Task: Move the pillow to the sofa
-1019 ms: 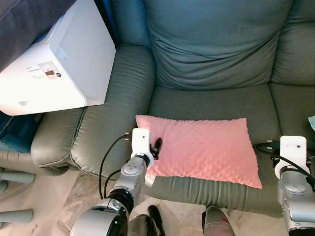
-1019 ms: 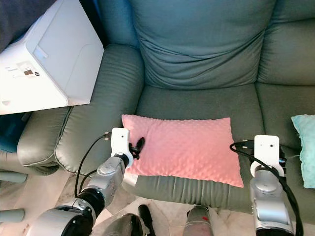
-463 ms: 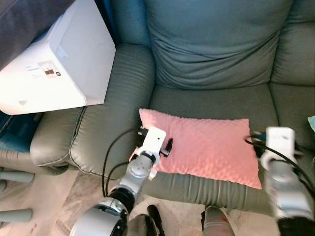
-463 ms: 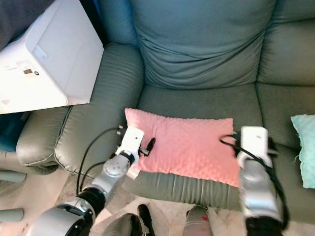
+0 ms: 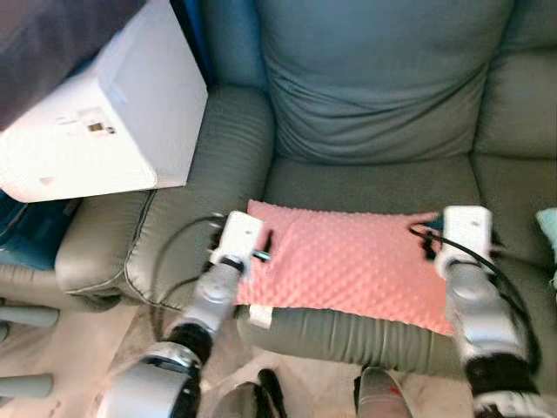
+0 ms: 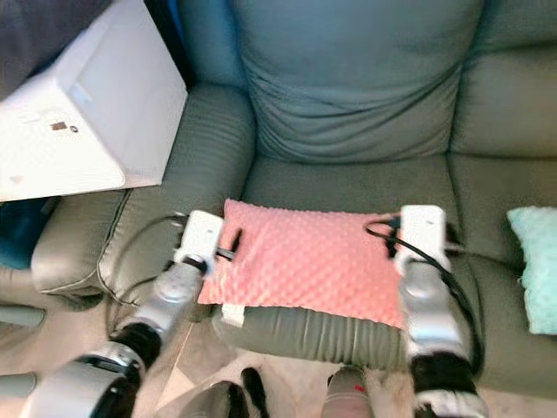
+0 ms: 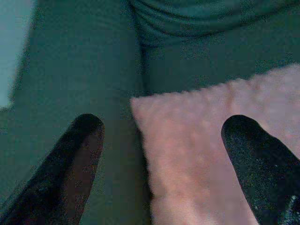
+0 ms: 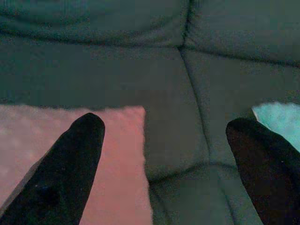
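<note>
Two hands work at opposite ends of the pink pillow [image 5: 348, 266], which lies on the seat of the grey-green sofa [image 5: 374, 96]. Left hand [image 7: 161, 140] is spread wide, one finger [image 7: 77, 154] over the sofa beside the pillow's corner and the other above the pink fabric, gripping nothing. Right hand [image 8: 164, 154] is equally wide open, one finger [image 8: 70, 164] over the pillow's far corner, the other near a pale teal cushion [image 8: 276, 117]. Beyond the left hand a white box [image 5: 113, 113] rests on the armrest.
</note>
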